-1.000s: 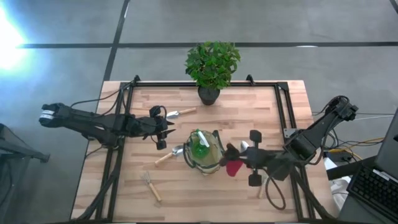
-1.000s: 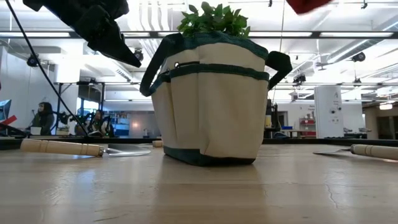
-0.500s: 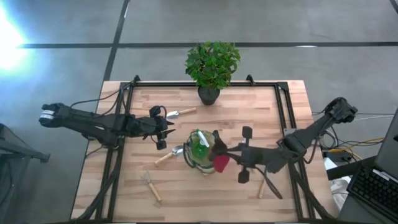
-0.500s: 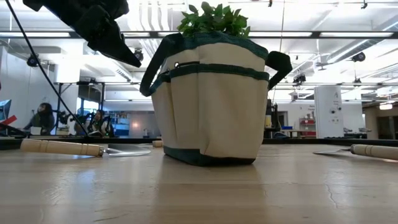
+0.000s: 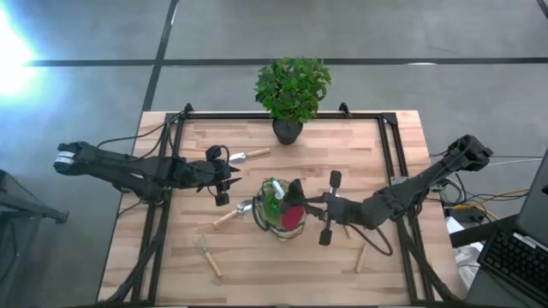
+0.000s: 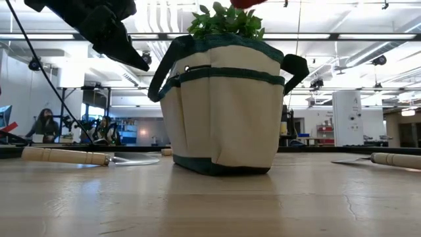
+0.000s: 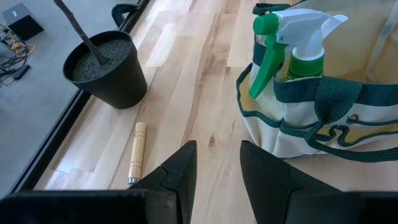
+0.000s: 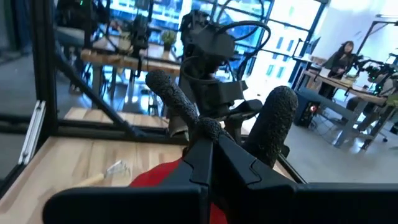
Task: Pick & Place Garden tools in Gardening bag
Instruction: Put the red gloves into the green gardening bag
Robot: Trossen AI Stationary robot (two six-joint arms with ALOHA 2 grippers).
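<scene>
The cream-and-green gardening bag (image 5: 276, 221) stands upright at the table's middle, and also shows in the low view (image 6: 223, 105). A green spray bottle (image 7: 292, 43) stands in it. My right gripper (image 5: 303, 207) is shut on the red-and-black glove (image 5: 293, 217) over the bag's mouth. The glove's red part shows above the bag in the low view (image 6: 247, 2). My left gripper (image 5: 224, 185) hangs open and empty left of the bag; the left wrist view (image 7: 217, 171) shows the gap between its fingers. Wooden-handled tools lie flat on the table (image 5: 244, 156), (image 5: 229, 215), (image 5: 208, 255). My right gripper pinches the red-and-black glove between its two shut fingers (image 8: 208, 158), by its black fingers. The fingers come about level from the table's right. The red part (image 8: 165, 177) lies under the fingers. The glove is lifted clear, above the bag's mouth.
A leafy plant in a dark pot (image 5: 291, 94) stands at the table's far edge. Another wooden handle (image 5: 360, 257) lies near the front right. A black frame rail (image 5: 390, 145) runs along the table's sides. People sit in the room beyond (image 6: 45, 124).
My right gripper has gone toward the table's left with the red-and-black glove, from right of the bag to over the bag's mouth. The glove stays lifted clear.
</scene>
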